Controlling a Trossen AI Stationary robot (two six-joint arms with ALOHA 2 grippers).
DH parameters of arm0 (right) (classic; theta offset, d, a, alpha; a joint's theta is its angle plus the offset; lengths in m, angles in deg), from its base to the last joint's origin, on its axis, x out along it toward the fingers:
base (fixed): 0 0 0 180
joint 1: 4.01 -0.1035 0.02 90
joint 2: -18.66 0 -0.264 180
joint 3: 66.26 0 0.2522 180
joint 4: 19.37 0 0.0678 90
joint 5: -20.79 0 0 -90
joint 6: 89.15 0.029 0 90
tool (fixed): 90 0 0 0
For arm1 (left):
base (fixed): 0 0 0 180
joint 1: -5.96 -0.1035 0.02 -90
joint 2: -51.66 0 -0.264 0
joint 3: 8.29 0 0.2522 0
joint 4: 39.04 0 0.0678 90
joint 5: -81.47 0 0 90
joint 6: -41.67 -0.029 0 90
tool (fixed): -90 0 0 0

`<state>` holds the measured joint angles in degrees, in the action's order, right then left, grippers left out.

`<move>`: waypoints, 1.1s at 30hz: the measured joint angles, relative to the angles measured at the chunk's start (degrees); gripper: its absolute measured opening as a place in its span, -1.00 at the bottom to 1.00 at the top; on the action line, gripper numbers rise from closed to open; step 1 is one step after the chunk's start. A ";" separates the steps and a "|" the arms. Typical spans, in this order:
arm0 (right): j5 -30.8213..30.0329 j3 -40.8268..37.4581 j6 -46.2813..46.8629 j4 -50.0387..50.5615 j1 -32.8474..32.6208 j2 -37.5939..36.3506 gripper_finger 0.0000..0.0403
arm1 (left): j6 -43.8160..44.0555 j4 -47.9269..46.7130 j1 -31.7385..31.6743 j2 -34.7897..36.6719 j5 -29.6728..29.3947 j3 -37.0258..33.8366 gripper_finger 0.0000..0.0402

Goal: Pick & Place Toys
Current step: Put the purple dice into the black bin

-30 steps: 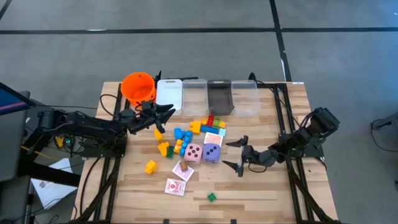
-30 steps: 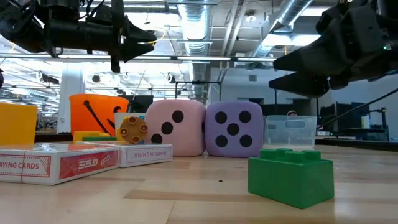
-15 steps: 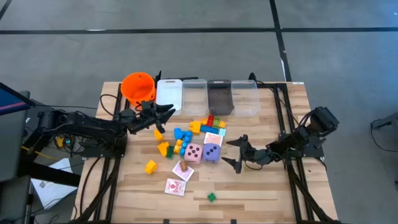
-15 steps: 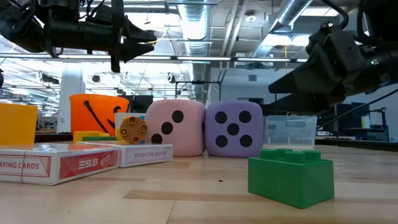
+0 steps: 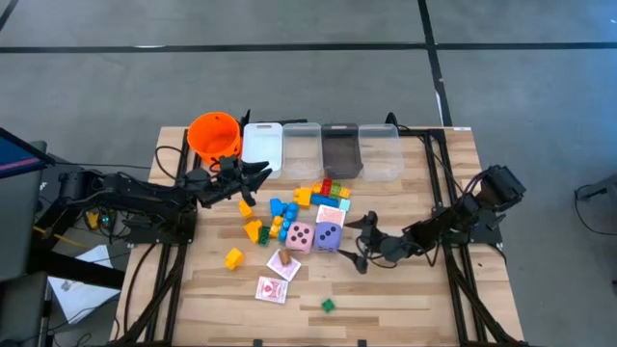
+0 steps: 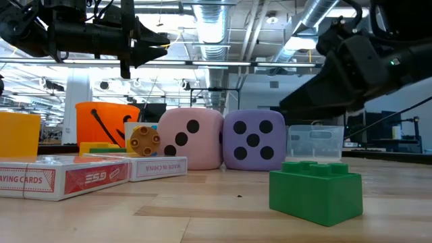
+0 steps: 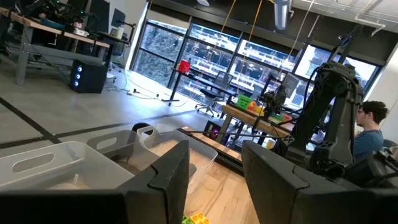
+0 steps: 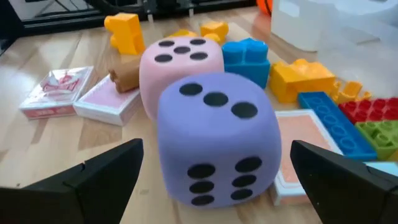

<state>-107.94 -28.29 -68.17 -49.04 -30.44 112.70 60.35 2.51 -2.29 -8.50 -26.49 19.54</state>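
Right gripper [image 5: 361, 243] spread wide, empty, just beside the purple die [image 5: 329, 235].

Two dice: purple touching the pink die [image 5: 301, 234]; three card packs [image 5: 273, 289] nearby; one green block [image 5: 328, 306] apart; left gripper [image 5: 258, 175] part-open, holding nothing visible, raised by the orange bucket [image 5: 213, 133] and four bins [image 5: 320, 146].

Dice [image 5: 314, 236] side by side, bins [image 5: 321, 147] behind.
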 joint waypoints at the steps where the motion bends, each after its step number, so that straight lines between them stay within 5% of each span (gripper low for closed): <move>1: -0.10 0.08 -0.12 0.00 0.10 0.00 0.99 | 0.01 0.00 0.00 0.00 0.00 0.00 -0.30; 25: 13.00 2.19 -1.07 1.66 6.10 0.00 0.99 | 0.02 0.00 0.00 0.00 1.38 0.00 -0.30; 33: 15.21 7.25 -1.97 13.33 8.13 0.00 0.99 | 0.02 0.00 0.00 0.01 1.38 0.00 -0.30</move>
<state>-92.73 -21.04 -70.14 -35.71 -22.31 112.70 60.37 2.51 -2.29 -8.50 -25.11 19.54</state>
